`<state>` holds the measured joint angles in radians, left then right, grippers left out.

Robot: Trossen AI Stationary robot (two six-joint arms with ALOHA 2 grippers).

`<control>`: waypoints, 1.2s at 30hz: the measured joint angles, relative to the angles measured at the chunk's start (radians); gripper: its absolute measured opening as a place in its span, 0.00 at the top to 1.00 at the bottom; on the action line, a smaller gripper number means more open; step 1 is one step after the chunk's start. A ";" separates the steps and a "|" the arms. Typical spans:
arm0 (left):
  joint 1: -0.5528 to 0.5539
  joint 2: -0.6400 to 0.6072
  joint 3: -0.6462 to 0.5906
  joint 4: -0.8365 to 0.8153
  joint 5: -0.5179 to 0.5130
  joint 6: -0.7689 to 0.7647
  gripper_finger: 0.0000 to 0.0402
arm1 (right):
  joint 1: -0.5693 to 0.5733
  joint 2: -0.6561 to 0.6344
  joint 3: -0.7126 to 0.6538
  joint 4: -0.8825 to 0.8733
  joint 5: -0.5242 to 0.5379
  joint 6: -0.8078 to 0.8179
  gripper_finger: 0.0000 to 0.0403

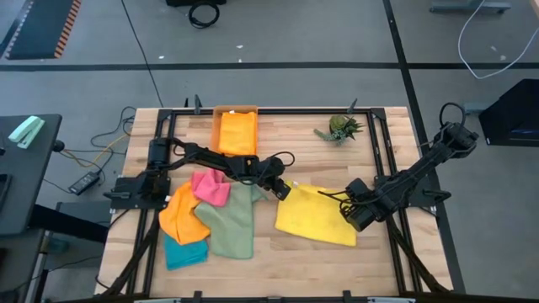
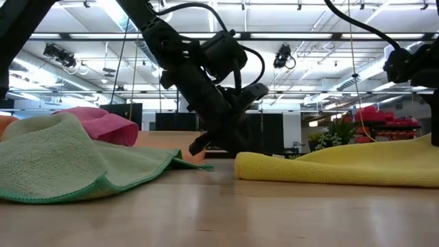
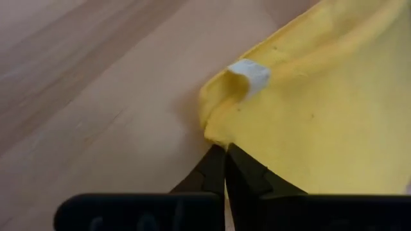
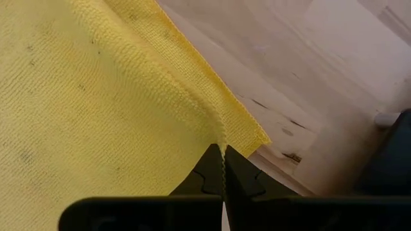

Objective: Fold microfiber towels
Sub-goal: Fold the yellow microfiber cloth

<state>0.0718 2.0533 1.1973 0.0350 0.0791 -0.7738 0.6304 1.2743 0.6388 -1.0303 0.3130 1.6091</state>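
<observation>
A yellow towel (image 1: pixel 313 217) lies spread on the table right of centre; it also shows in the low view (image 2: pixel 343 168). My left gripper (image 1: pixel 282 189) is shut on its far left corner, next to a white tag (image 3: pixel 249 74). My right gripper (image 1: pixel 355 215) is shut on its right edge. A pink towel (image 1: pixel 210 187), an orange towel (image 1: pixel 184 215), a sage green towel (image 1: pixel 229 220) and a teal towel (image 1: pixel 185 251) lie overlapping in a heap at the left. My left gripper pinches the yellow towel's corner (image 3: pixel 218 138) between its two fingers, close to the white tag, slanting down from the table's left. The corner is puckered at the fingers; the towel lies on the table. My right gripper pinches the towel's hemmed right edge (image 4: pixel 220 136) between its two fingers, near a corner, coming from the table's right. The edge rises a little to the fingers (image 2: pixel 422 147); the towel's remainder lies on the table.
An orange tray (image 1: pixel 236 130) stands at the far edge left of centre. A small spiky green plant (image 1: pixel 341 129) stands at the far right. Bare wood (image 1: pixel 286 252) shows along the near edge.
</observation>
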 joint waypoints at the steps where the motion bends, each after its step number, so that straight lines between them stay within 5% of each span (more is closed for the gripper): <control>1: 0.000 -0.002 0.000 0.008 0.002 0.000 0.97 | 0.000 0.000 0.000 -0.002 0.000 0.000 0.99; 28: 0.024 -0.058 0.001 0.093 -0.065 0.191 0.98 | 0.000 0.000 0.103 -0.174 -0.050 0.016 0.99; 36: 0.033 0.029 0.001 0.168 -0.055 0.173 0.97 | 0.000 0.000 0.108 -0.179 -0.066 0.065 0.99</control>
<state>0.1047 2.0822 1.1980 0.2035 0.0237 -0.6008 0.6304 1.2747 0.7464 -1.2097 0.2474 1.6742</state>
